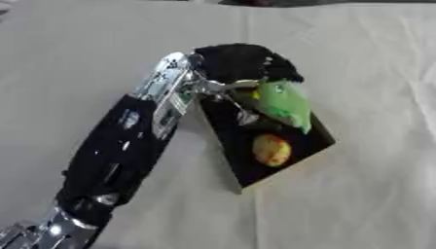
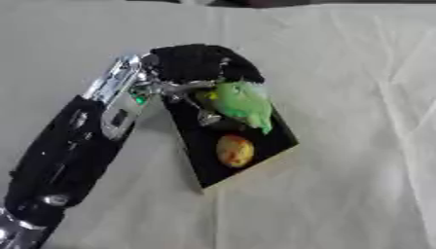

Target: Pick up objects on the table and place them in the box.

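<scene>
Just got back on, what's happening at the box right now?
The left hand is over the black box on the cloth-covered table, open, with a green object resting at the box's far end. A yellow-red fruit already lies inside the box. The green object has been let go. The right hand isn't in view.

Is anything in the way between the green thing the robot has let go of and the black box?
Nothing visible. The left hand has let go of the green object in the box. A yellow-red fruit also lies inside, lower down, with bare floor beside it.
</scene>
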You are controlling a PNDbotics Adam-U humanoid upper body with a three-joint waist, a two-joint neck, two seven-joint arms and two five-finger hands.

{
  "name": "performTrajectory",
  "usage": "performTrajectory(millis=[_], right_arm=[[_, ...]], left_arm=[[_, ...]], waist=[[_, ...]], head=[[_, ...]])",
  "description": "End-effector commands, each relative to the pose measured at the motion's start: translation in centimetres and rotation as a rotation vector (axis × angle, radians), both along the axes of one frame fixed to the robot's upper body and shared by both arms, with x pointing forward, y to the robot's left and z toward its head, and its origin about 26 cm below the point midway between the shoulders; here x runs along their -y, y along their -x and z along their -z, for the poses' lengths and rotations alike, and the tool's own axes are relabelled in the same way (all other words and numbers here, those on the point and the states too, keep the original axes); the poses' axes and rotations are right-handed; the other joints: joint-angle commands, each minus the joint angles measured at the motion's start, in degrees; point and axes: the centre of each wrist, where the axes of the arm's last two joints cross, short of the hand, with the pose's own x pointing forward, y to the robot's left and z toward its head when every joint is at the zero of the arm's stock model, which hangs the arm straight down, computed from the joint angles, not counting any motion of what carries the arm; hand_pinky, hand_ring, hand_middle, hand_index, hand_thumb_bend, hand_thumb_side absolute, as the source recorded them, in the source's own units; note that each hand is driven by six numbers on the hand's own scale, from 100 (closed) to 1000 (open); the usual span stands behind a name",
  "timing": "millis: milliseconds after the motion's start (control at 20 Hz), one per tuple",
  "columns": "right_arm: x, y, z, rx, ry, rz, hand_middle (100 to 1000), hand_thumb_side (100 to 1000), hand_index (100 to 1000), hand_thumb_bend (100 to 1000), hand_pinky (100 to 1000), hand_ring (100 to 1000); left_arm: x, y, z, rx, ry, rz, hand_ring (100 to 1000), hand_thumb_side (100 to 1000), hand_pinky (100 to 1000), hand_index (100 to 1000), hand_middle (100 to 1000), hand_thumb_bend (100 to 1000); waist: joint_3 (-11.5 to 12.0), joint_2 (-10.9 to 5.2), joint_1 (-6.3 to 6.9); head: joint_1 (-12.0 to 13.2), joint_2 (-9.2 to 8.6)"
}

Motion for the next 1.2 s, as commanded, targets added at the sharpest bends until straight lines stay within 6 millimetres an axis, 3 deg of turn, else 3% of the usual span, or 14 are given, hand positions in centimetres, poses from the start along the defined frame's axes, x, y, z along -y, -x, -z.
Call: performTrajectory(millis=[50,400,500,700,1000,1100,1200], right_arm=[[0.1,0.4,-0.9,0.026,0.007,0.003,607,470,744,100,911,898],[0.2,0.5,-0.8,0.024,0.005,0.007,606,470,744,100,911,898],[0.2,0.5,-0.8,0.021,0.003,0.007,606,472,744,100,911,899],[0.2,0.4,-0.7,0.015,0.0,0.006,606,470,744,100,912,899],[0.3,0.5,-0.6,0.007,-0.005,0.007,606,470,744,100,912,899],[0.4,0.5,-0.6,0.003,-0.006,0.009,606,470,744,100,912,899],[0.4,0.5,-0.5,0.0,-0.006,0.011,606,470,744,100,912,899]], left_arm=[[-0.5,-0.2,-0.6,0.031,-0.229,0.06,995,251,990,1000,932,398],[-1.1,-1.0,0.1,-0.043,-0.298,0.086,1000,227,1000,1000,945,271],[-1.2,-1.0,-0.2,-0.056,-0.298,0.098,1000,360,1000,1000,944,186],[-1.4,-0.7,-0.9,-0.066,-0.275,0.113,1000,385,1000,1000,939,150],[-2.1,0.1,-2.7,-0.063,-0.239,0.149,994,227,1000,1000,932,184],[-2.6,0.4,-3.5,-0.058,-0.233,0.158,995,228,1000,1000,932,218],[-2.9,0.5,-4.0,-0.053,-0.242,0.162,1000,297,1000,1000,937,246]], waist=[[0.03,-1.33,-0.13],[0.34,-1.6,-0.07],[0.43,-1.7,-0.08],[0.52,-1.96,-0.1],[0.85,-2.49,0.05],[1.17,-2.74,0.23],[1.52,-2.96,0.46]], head=[[-0.08,0.06],[-0.2,0.38],[-0.22,0.44],[-0.31,0.44],[-0.57,0.53],[-0.92,0.63],[-1.35,0.72]])
